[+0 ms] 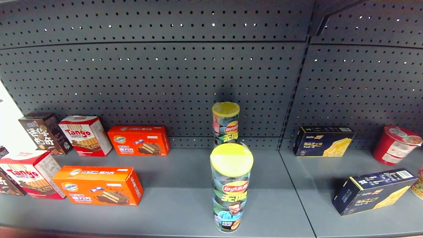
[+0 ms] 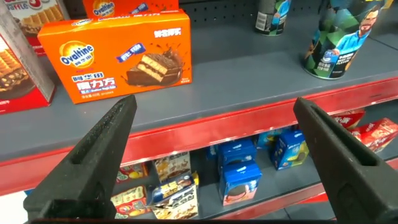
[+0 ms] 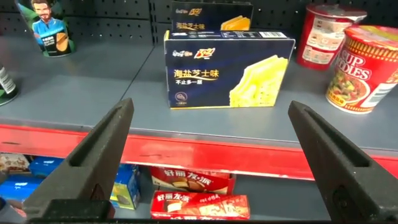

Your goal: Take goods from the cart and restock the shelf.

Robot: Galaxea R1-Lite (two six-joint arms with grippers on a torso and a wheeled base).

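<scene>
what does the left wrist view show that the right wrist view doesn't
Only the left wrist view: the orange cardboard snack box, a red-and-white wafer box beside it, blue packets on the lower shelf, and the open left gripper.
Only the right wrist view: the dark blue cardboard box with a yellow wafer picture, a red noodle cup, and the open right gripper.
Both: the grey metal shelf with a red front edge and a tall green printed crisp can.
</scene>
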